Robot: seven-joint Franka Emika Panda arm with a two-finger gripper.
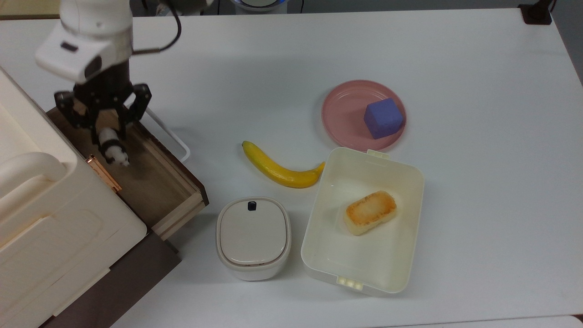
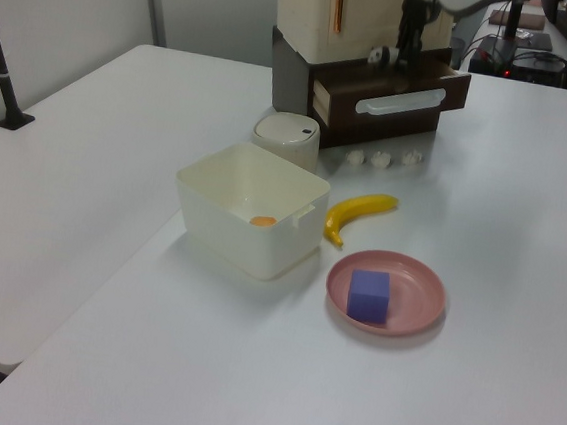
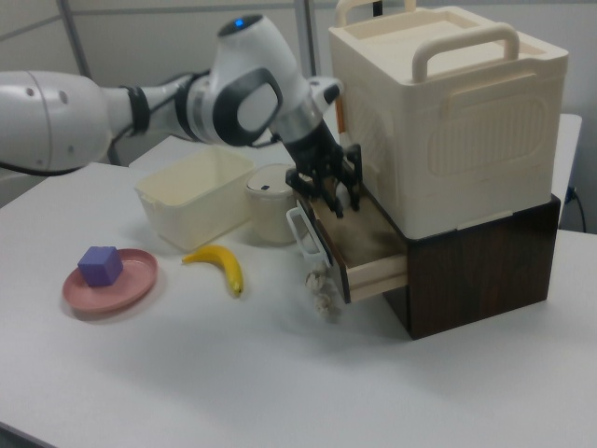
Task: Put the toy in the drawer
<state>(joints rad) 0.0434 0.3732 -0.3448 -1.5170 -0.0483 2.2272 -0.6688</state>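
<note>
The jaws hang over the open drawer, clenched on the toy, a panda figurine dangling just beneath them above the wooden drawer floor; no brand or writing is readable.

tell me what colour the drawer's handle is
White. The drawer's loop handle shows best in the top view.

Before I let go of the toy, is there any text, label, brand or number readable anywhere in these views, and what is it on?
None: no readable words, numbers or brand marks in any view.
The cream cabinet, the drawer, the end effector and the toy carry no visible lettering.
The lidded white bin bears a small dark mark, not legible text.
</note>
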